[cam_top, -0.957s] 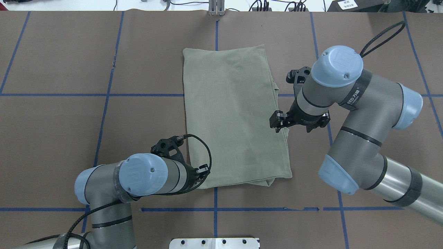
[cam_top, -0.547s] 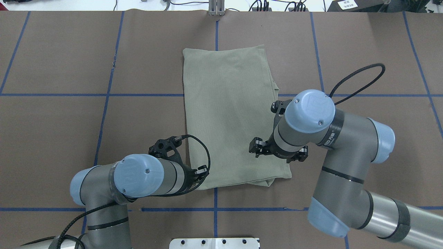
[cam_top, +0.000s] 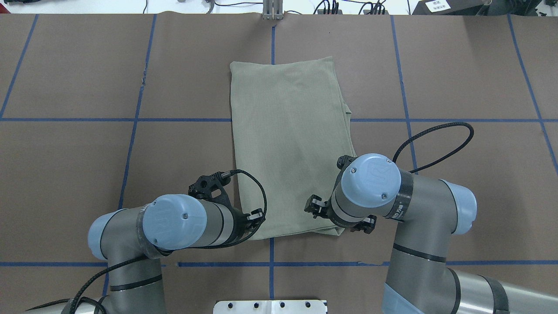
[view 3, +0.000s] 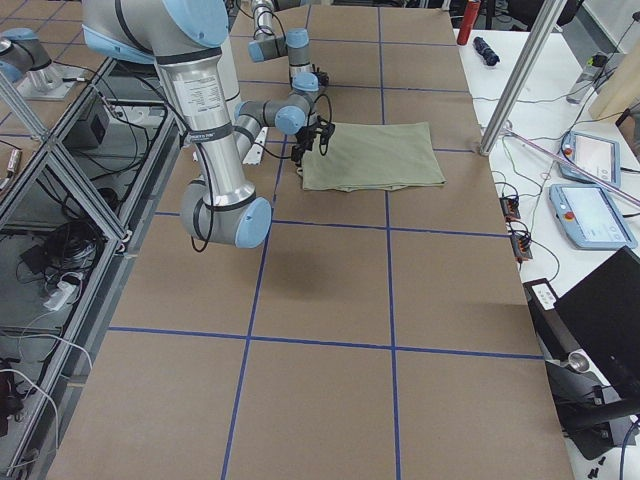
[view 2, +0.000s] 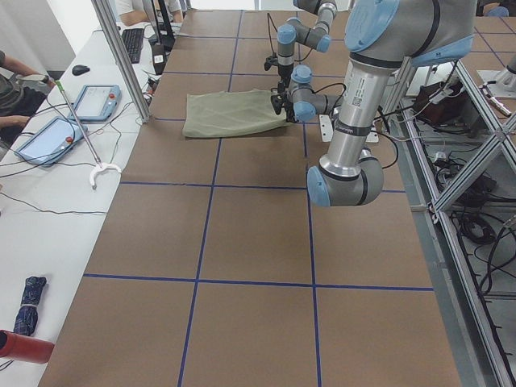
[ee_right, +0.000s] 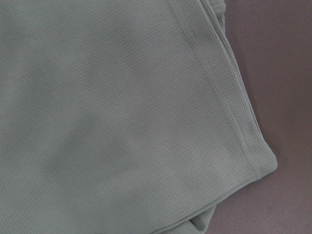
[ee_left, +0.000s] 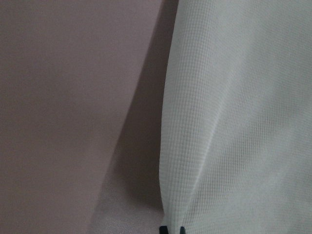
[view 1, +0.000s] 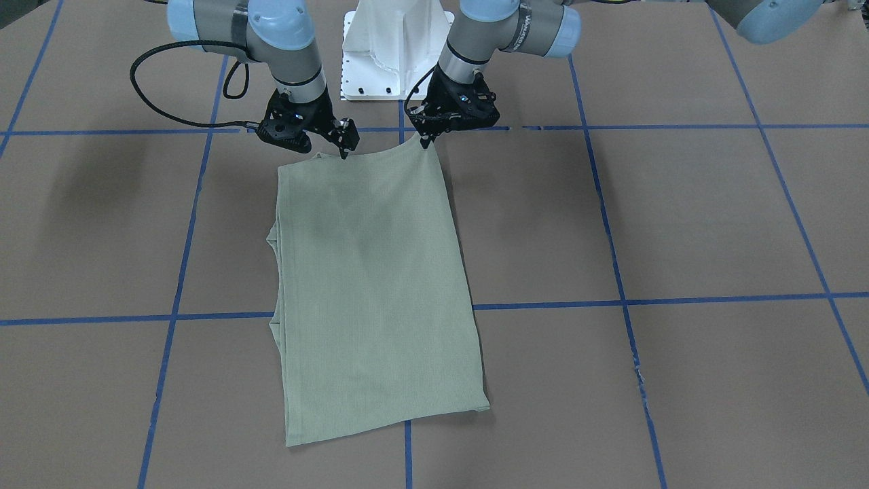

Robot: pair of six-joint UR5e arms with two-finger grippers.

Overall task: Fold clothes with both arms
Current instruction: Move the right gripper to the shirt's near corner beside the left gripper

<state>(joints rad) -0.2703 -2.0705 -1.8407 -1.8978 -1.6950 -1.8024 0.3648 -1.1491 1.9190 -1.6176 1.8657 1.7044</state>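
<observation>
The sage-green shirt (cam_top: pixel 287 139) lies folded into a long rectangle on the brown table, also in the front view (view 1: pixel 373 285). My left gripper (view 1: pixel 424 139) is shut on the shirt's near-left corner, which is raised slightly. In the left wrist view its fingertips (ee_left: pixel 170 229) are pinched together on the cloth edge (ee_left: pixel 234 122). My right gripper (view 1: pixel 344 151) sits just over the near-right corner and looks open. In the overhead view the right wrist (cam_top: pixel 370 176) hides it. The right wrist view shows that corner (ee_right: pixel 263 163) with no fingers in sight. Collar and sleeves are hidden.
The white pedestal base (view 1: pixel 397 47) stands at the table's near edge between the arms. Blue tape lines (cam_top: pixel 135 131) grid the brown table. A side bench with tablets (view 2: pixel 93 101) and an upright metal post (view 2: pixel 121 56) border the far edge.
My right arm has moved back toward the base along the shirt's right edge, from mid-length to the near-right corner. My left arm has hardly moved.
</observation>
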